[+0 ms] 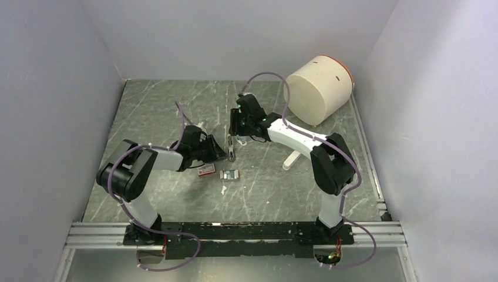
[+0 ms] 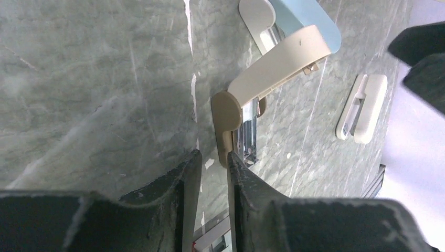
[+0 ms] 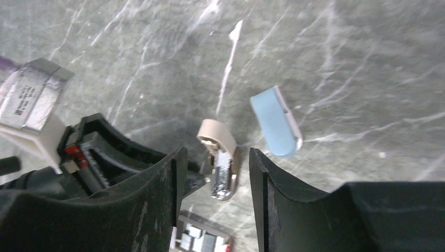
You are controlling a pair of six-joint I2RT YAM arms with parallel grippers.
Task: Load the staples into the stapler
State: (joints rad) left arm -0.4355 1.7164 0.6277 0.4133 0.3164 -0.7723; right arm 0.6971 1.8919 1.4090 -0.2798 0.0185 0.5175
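The beige stapler [image 1: 231, 151] lies on the table with its top arm swung up [image 2: 278, 60] and its metal channel [image 3: 221, 178] bare. My left gripper [image 2: 212, 157] is slightly open at the stapler's near end, which reaches just between its fingertips with a gap on one side. It also shows in the top view [image 1: 221, 154]. My right gripper [image 3: 218, 155] is open and empty, hovering above the stapler, and shows in the top view [image 1: 234, 140]. The staples [image 1: 229, 174], a silvery block with a red end, lie on the table just in front; they also show in the right wrist view [image 3: 202, 242].
A little red box [image 1: 205, 170] lies left of the staples. A pale blue piece [image 3: 275, 128] lies just beyond the stapler. A white oblong object [image 1: 290, 159] lies to the right. A big beige cylinder [image 1: 320, 88] stands at the back right. White walls close in the table.
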